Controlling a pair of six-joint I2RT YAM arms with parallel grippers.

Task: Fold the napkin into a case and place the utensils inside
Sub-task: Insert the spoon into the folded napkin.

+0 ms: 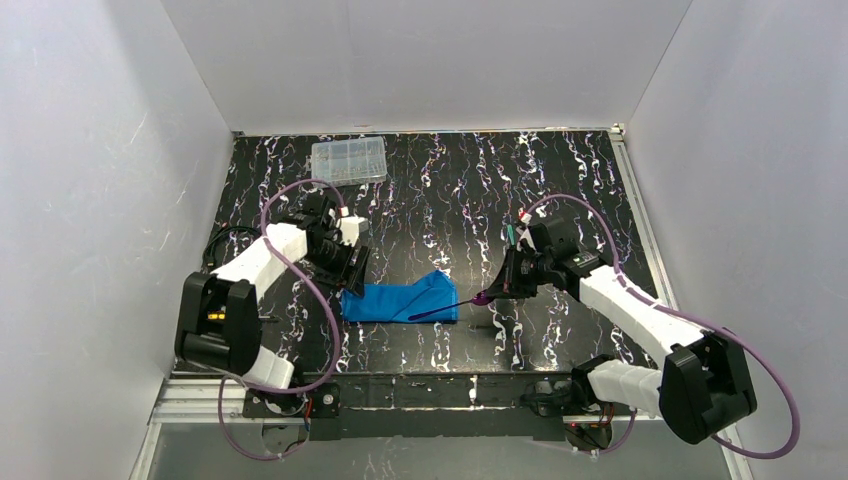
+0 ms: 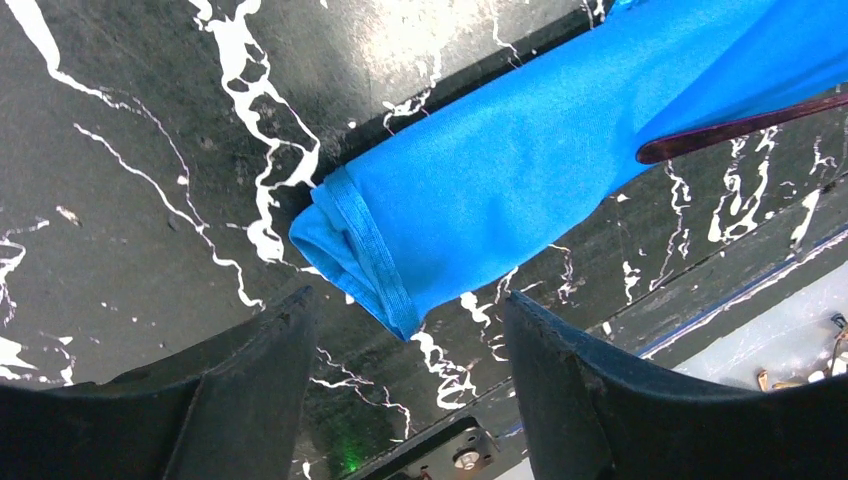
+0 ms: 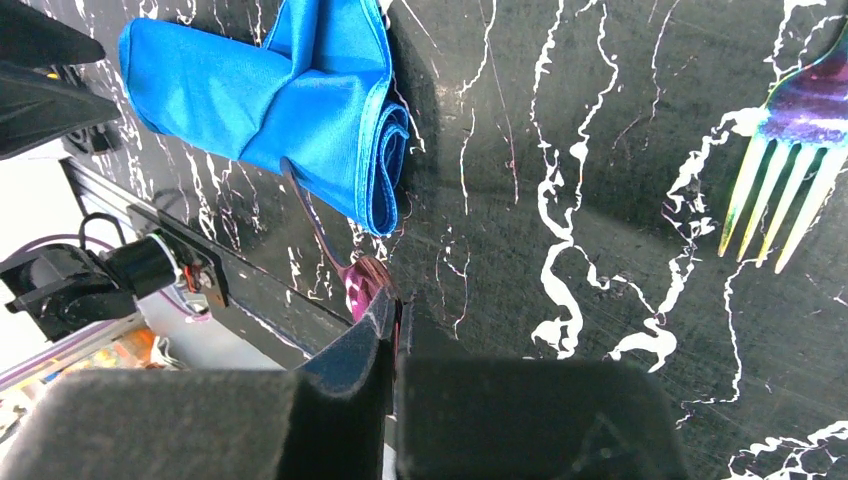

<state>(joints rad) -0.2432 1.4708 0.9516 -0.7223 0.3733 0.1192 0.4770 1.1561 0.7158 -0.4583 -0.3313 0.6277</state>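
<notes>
The napkin (image 1: 400, 300) lies folded as a narrow blue case (image 2: 500, 170) with a diagonal flap (image 3: 330, 90). My left gripper (image 1: 350, 268) hovers at its left end, open (image 2: 408, 305). The cloth's hemmed corner sits just ahead of the fingers, untouched. My right gripper (image 1: 497, 290) is shut (image 3: 395, 310) on the bowl of a purple spoon (image 3: 368, 285). The spoon's thin handle (image 2: 740, 125) slants across the case's near edge towards the flap. A green-tined fork (image 3: 790, 150) lies on the table beside the right wrist (image 1: 511, 235).
A clear plastic compartment box (image 1: 348, 160) stands at the back left of the black marbled table (image 1: 450, 190). The table's near metal rail (image 2: 700, 300) runs just in front of the case. White walls close in on three sides.
</notes>
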